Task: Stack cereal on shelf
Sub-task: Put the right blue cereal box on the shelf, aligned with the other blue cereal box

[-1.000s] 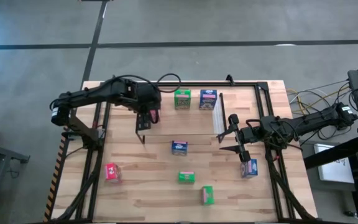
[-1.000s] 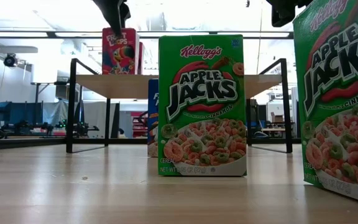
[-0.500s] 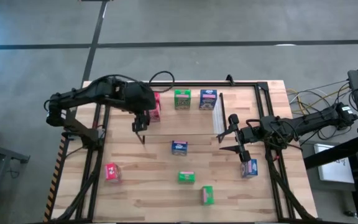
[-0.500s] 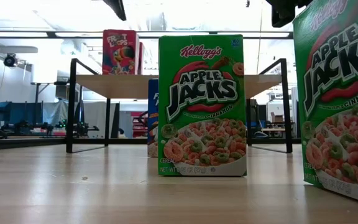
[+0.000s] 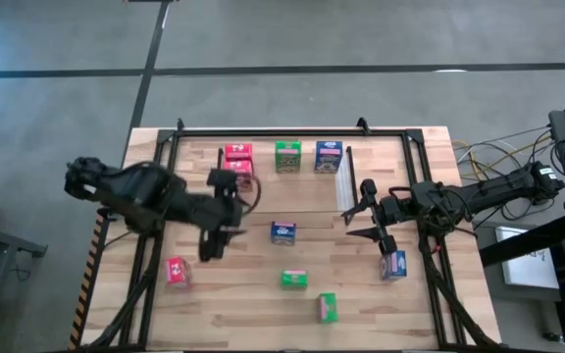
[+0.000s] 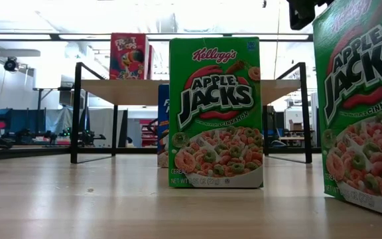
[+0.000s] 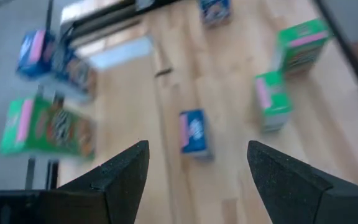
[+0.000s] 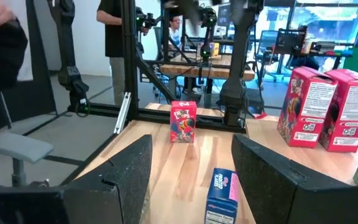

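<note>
The shelf (image 5: 263,196) carries two red boxes (image 5: 238,162), a green box (image 5: 287,155) and a blue box (image 5: 329,157), standing on their bases along its far side. On the table lie a blue box (image 5: 282,231), two green boxes (image 5: 294,279) (image 5: 327,307), a red box (image 5: 176,272) and another blue box (image 5: 393,265). My left gripper (image 5: 214,243) hangs open over the table near the shelf's near-left corner, with the middle blue box (image 7: 194,134) ahead of it. My right gripper (image 5: 359,210) waits open beside the shelf's white strip (image 5: 344,181).
The big black frame (image 5: 155,245) runs along the table's left, far and right sides. Bare wood lies between the shelf's near edge and the loose boxes. In the low view a green box (image 6: 215,113) stands in front of the shelf (image 6: 111,89). People stand in the room beyond the table (image 8: 117,25).
My left gripper has come off the red box, which now stands on the shelf beside the other red one. It rose, then drew back toward the table's near edge and a little left. The right arm kept still.
</note>
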You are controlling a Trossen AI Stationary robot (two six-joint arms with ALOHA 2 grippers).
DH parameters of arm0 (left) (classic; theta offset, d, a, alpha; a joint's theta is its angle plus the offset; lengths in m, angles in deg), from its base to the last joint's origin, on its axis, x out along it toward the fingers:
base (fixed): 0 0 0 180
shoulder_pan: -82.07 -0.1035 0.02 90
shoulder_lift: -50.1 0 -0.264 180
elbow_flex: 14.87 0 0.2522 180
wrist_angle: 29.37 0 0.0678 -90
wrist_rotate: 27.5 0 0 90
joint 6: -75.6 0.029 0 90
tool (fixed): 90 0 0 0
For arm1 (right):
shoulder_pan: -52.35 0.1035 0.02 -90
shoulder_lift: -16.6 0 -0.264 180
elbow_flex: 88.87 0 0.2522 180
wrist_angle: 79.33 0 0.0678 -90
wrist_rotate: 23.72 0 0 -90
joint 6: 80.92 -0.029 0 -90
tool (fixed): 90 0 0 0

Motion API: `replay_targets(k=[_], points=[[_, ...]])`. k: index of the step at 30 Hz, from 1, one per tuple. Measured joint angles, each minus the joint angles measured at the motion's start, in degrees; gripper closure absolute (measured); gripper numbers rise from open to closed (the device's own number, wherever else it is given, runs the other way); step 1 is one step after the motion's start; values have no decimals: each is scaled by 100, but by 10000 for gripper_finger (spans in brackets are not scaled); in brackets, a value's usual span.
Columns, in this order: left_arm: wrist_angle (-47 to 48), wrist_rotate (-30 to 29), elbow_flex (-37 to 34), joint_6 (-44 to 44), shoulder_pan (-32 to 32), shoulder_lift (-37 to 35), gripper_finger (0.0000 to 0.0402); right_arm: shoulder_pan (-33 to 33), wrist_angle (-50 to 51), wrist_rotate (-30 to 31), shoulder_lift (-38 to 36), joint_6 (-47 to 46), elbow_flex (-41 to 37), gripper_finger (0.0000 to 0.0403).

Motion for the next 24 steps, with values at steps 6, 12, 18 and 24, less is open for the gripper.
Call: replay_targets(k=[6, 12, 18, 24], points=[[-566, -223, -272, 257, 647, -7, 146, 0, 2, 0, 0, -397, 3, 193], [-1026, -516, -1067, 375, 869, -24, 146, 0, 2, 0, 0, -852, 5, 193], [-1918, -631, -2228, 511, 871, -337, 146, 0, 2, 46, 13, -1195, 7, 193], [-2644, -975, -3127, 530, 875, -1125, 146, 0, 0, 308, 194, -1622, 9, 193]])
